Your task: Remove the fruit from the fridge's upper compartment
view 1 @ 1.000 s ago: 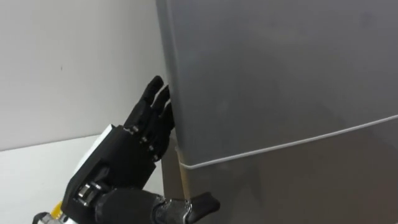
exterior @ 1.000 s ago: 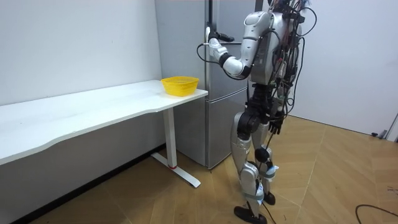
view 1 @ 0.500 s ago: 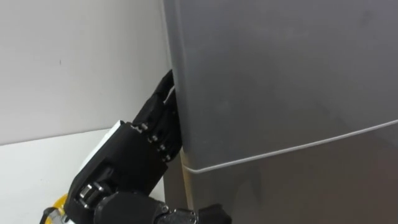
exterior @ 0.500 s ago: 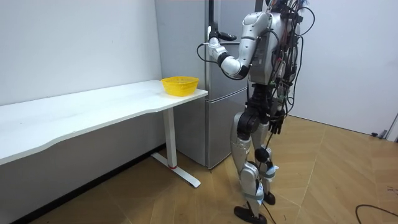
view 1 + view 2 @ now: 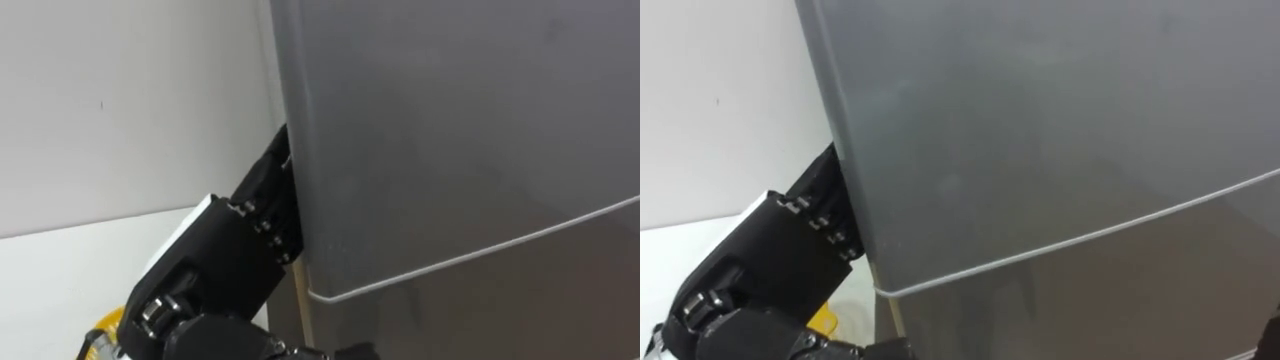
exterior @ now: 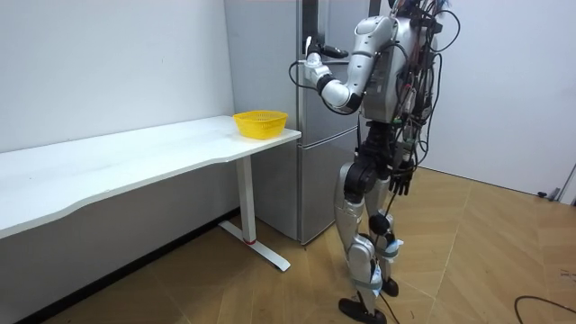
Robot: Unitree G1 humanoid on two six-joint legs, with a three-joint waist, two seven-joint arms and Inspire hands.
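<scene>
The left hand [image 5: 235, 255] is matt black and blocky — small silver screws dot its back, with a white panel just behind them.

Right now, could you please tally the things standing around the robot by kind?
Grey fridge: 1
White table: 1
Yellow basket: 1
Total: 3

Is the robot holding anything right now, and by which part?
Cannot tell: the left hand reaches behind the upper fridge door, hiding any grip.
</scene>
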